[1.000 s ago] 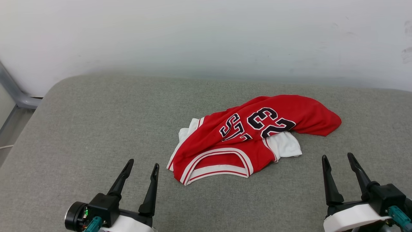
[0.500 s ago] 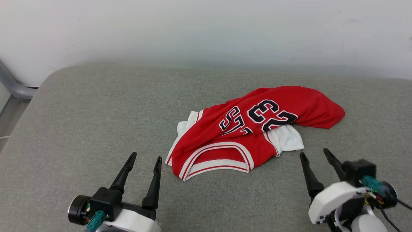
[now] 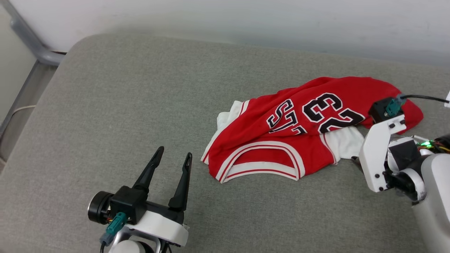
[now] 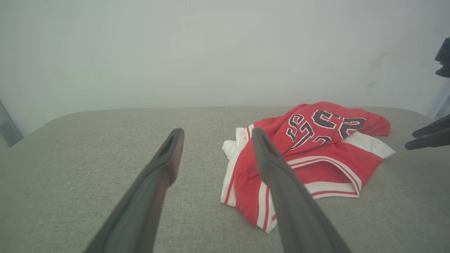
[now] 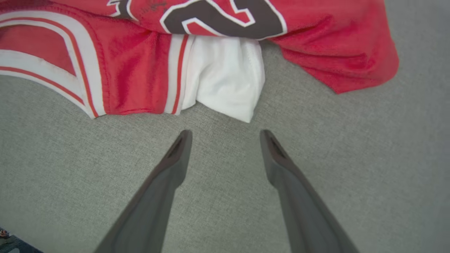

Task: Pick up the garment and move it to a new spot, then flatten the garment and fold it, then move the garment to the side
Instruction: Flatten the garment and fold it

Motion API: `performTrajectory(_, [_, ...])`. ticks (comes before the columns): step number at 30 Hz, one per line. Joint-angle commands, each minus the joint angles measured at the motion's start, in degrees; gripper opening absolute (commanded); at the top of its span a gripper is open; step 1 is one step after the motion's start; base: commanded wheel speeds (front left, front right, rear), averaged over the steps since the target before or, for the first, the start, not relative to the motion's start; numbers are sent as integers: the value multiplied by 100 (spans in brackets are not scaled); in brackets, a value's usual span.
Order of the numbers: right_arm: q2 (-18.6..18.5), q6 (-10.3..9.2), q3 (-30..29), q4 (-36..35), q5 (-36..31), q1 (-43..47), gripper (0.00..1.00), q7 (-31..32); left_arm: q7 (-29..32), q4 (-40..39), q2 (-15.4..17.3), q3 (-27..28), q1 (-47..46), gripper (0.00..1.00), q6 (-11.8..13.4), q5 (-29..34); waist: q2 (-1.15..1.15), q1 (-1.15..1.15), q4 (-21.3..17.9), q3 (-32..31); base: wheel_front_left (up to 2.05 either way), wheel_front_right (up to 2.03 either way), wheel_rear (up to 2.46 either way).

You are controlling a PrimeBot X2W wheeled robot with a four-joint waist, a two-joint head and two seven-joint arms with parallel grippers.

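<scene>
The left gripper point(image 3: 175, 151) sat nearest the robot, its two dark fingers spread and empty, pointing across the bare grey cushion point(image 3: 105, 105) toward the garment's near left edge but clear of it. It kept much the same pose as a second before.

The right gripper point(image 5: 225, 131) was what had changed. A second earlier it rested at the lower right with its fingers pointing up the head view. By now that arm had swung inward and tipped over, so its white wrist housing stood above the garment's right end. From its own wrist camera the fingers were wide apart with nothing between them, aimed down at the cushion just short of the white sleeve point(image 5: 225, 88) and not touching it.

The head camera had also turned, so the scene's shift was no move of the cloth. The garment point(image 3: 267, 154) lay as before, crumpled in a heap right of the cushion's middle. Its striped neckline trim point(image 3: 260, 167) faced the robot, the number 23 point(image 3: 330, 112) was rumpled behind it, and the red tail ran off to the right.

I judged this the start of the pick-up, with the sleeve corner the likely first hold. Moving, flattening and folding all remained to do.
</scene>
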Motion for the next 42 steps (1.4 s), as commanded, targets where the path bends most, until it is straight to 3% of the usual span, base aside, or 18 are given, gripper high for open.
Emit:
performTrajectory(1, [-63,-4,58,34,-32,-198,100,98,-15,4,-18,-12,-102,100,-11,-22,0,-1,200,170,0,0,0])
performTrajectory(11, [-172,-4,106,761,-195,-633,100,272,-15,-33,-83,-107,-233,100,-12,-44,0,-1,617,469,0,0,0])
performTrajectory(21, [-249,-4,422,1692,-156,-618,100,80,-15,-79,-115,-126,-298,100,-12,-67,0,-1,717,627,0,0,0])
performTrajectory(22, [-240,-4,451,1781,-110,-591,81,101,-15,-82,-117,-121,-298,100,-12,-63,0,-1,714,635,0,0,0])
performTrajectory(23, [-225,-4,466,1859,-64,-562,25,122,-15,-81,-121,-113,-296,100,-12,-60,0,-1,709,638,0,0,0])
performTrajectory(24, [-216,-4,492,1927,-17,-529,0,133,-15,-74,-123,-105,-292,100,-12,-54,0,-1,702,635,0,0,0])
performTrajectory(33, [-378,-6,761,1858,508,-267,0,-132,-15,31,-91,59,-210,100,-12,-40,0,-1,409,300,0,0,0])
performTrajectory(42, [-1081,-7,617,834,950,865,0,-81,-15,77,-71,270,48,100,-11,-83,0,-1,-245,-258,0,0,0])
